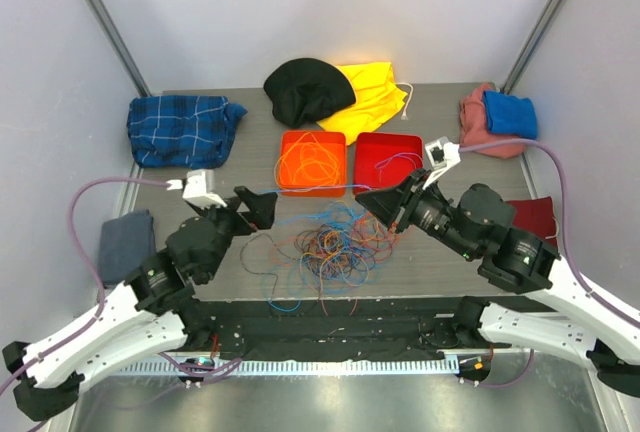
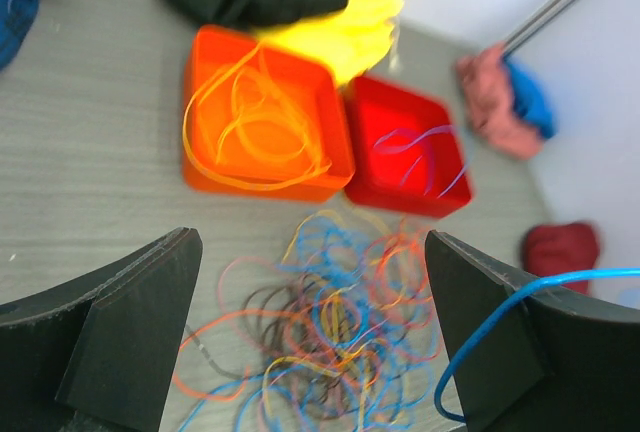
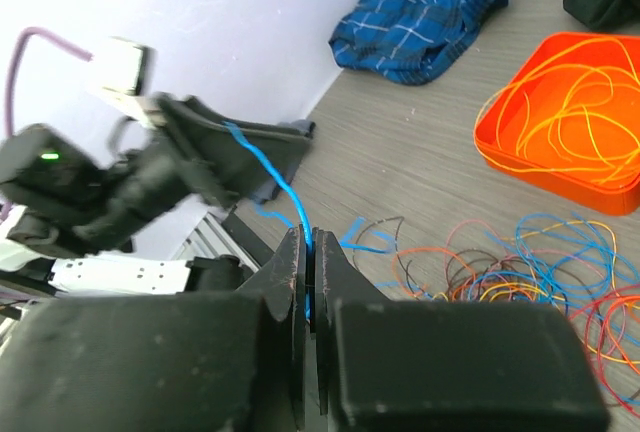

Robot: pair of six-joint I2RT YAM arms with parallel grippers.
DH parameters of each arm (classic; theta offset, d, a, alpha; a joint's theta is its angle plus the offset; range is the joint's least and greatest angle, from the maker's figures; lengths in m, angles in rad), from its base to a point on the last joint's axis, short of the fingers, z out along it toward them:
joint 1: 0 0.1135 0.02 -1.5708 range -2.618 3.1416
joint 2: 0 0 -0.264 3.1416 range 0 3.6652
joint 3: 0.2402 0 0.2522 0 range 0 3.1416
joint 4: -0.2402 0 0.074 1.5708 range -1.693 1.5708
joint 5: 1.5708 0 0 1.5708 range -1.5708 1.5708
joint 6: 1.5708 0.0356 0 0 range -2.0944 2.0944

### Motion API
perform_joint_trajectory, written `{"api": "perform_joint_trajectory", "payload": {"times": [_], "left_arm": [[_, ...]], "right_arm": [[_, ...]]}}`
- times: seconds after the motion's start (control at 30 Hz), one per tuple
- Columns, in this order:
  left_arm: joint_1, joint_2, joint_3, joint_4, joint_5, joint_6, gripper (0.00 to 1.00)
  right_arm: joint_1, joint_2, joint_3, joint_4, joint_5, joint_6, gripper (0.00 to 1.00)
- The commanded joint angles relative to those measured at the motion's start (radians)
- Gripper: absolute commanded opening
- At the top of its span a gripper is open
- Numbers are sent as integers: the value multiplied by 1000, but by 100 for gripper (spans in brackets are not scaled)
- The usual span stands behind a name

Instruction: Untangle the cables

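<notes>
Overhead, two white robot arms with black grippers reach in from the bottom corners of the frame toward a loose tangle of thin cables point(image 1: 330, 247) in blue, orange, red and purple, lying at the centre of a grey table point(image 1: 255, 152). Just above the tangle sit two trays side by side: an orange tray point(image 1: 312, 190) holding orange and yellow cables, and a red tray point(image 1: 390, 138) holding a purple and blue strand. The right gripper point(image 3: 307, 252), right of centre, is pinched fully closed on a single blue cable point(image 3: 285, 187); its wrist view shows the strand clamped between the fingers and rising up and left toward the left gripper point(image 2: 310, 252). That gripper, left of centre, stands wide open and grips nothing, though the blue cable drapes across the finger point(image 2: 560, 372) at the right of its own view. The step in hand looks like drawing one blue cable clear of the tangle, held by the right arm alone. Next, that arm would likely need to pull gently so the strand slips off the left finger and the other loops without dragging the pile, then carry it to a tray. A blue plaid cloth point(image 1: 185, 130) lies at upper left.
</notes>
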Motion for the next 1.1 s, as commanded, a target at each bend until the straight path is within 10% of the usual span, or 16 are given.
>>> {"api": "perform_joint_trajectory", "payload": {"times": [0.0,0.3,0.43,0.77,1.07], "left_arm": [[-1,-76,-14,137,-28,53,100],[1,196,296,-140,-44,162,100],[-1,177,336,-24,-43,234,100],[-1,177,315,188,345,307,100],[-2,294,238,246,615,84,95]], "right_arm": [[2,27,4,24,19,7,1],[3,100,73,-65,63,-23,1],[2,132,106,-160,94,-45,1],[3,126,89,-182,111,-42,1],[2,127,83,-165,100,-45,1]]}}
